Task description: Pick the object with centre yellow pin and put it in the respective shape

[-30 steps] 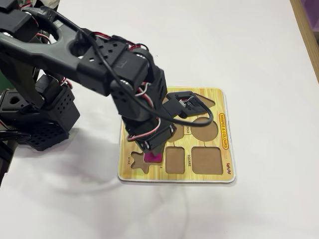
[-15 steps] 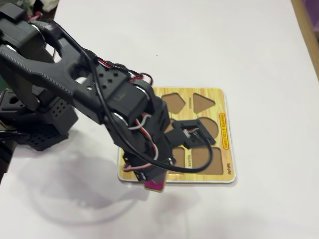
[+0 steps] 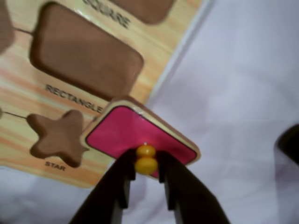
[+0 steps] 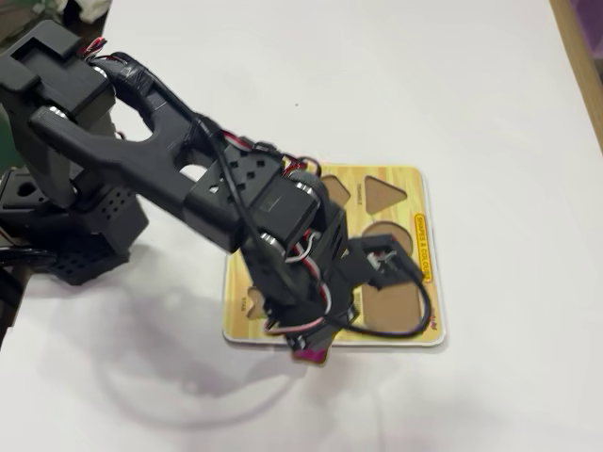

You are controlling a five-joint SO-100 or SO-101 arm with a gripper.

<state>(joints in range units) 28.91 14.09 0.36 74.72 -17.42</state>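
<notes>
In the wrist view my gripper [image 3: 146,164] is shut on the yellow pin [image 3: 146,159] of a pink rectangular piece [image 3: 135,133] with a pale wooden rim. The piece hangs tilted over the near edge of the wooden shape board [image 3: 154,46], partly over the white table. On the board the rectangle recess [image 3: 84,53] lies up-left of the piece and the star recess [image 3: 58,136] lies left of it. In the fixed view the arm hides most of the piece; only a pink corner [image 4: 309,356] shows at the board's [image 4: 396,184] front edge.
The board also has a square recess [image 3: 147,8], plus triangle [image 4: 379,191] and round [image 4: 396,301] recesses in the fixed view. White table surrounds the board. The arm's base [image 4: 57,207] stands at the left. A dark object [image 3: 289,144] sits at the wrist view's right edge.
</notes>
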